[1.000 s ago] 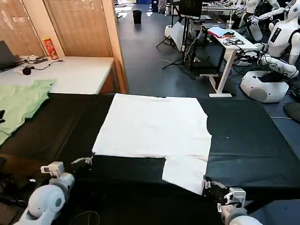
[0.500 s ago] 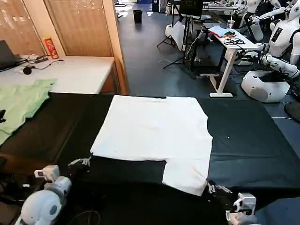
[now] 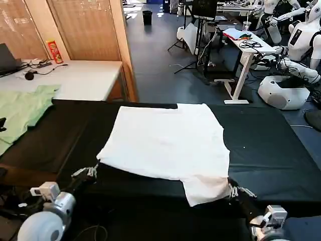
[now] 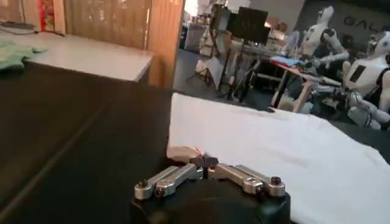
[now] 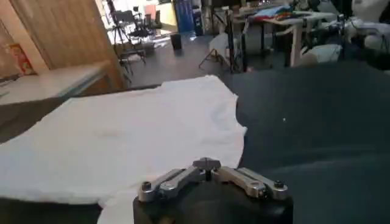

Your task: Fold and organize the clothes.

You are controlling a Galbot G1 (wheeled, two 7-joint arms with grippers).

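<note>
The left gripper (image 3: pixel 89 172) is pinching the near left corner of the white T-shirt (image 3: pixel 168 140), and the right gripper (image 3: pixel 234 191) is clamping the near right sleeve (its fabric is bunching there). The shirt is lying plain side up across the middle of the black table (image 3: pixel 266 150), well apart from a pale green garment (image 3: pixel 20 113) at the far left.
</note>
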